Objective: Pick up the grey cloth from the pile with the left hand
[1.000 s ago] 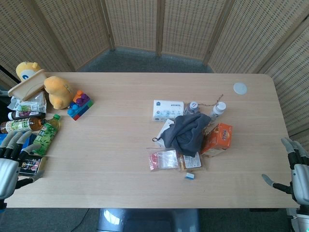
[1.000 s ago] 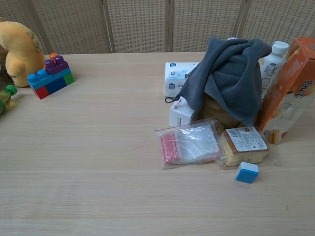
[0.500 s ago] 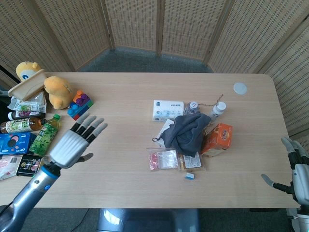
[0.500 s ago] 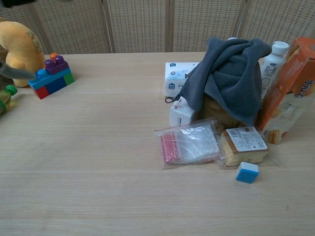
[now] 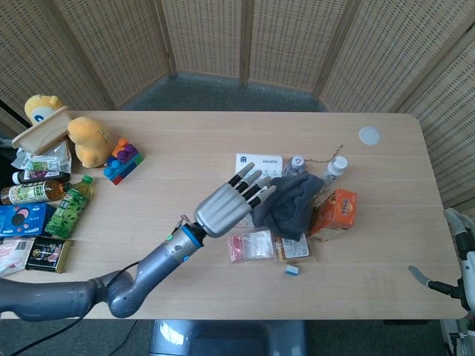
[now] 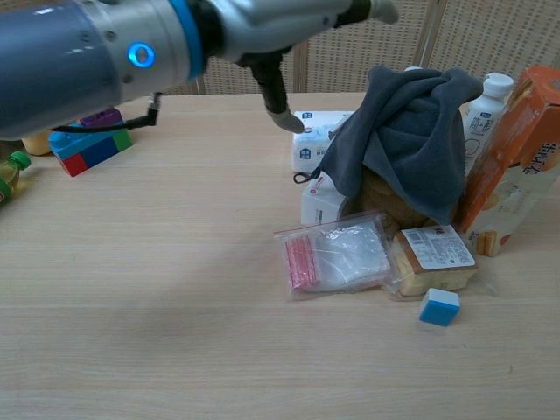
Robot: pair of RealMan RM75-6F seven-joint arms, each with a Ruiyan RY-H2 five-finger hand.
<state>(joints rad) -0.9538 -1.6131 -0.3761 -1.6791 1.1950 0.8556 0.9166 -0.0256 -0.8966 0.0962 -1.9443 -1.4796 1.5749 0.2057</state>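
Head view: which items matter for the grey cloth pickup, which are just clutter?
Job:
- grey cloth, draped over the pile
- left hand, open, reaching toward it

Lying about:
- tissue pack
- orange box
- zip bag
- toy bricks
- plush toy
- green bottle

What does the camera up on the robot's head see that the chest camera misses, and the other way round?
Only the head view shows the whole left hand with fingers spread beside the grey cloth, the right hand at the table edge, the yellow plush toy, the bottles and packets on the far left, and a white disc. Only the chest view shows the cloth's draped folds from the side and how high the pile stands. Both show the cloth, orange box, white tissue pack, clear bag and toy blocks.
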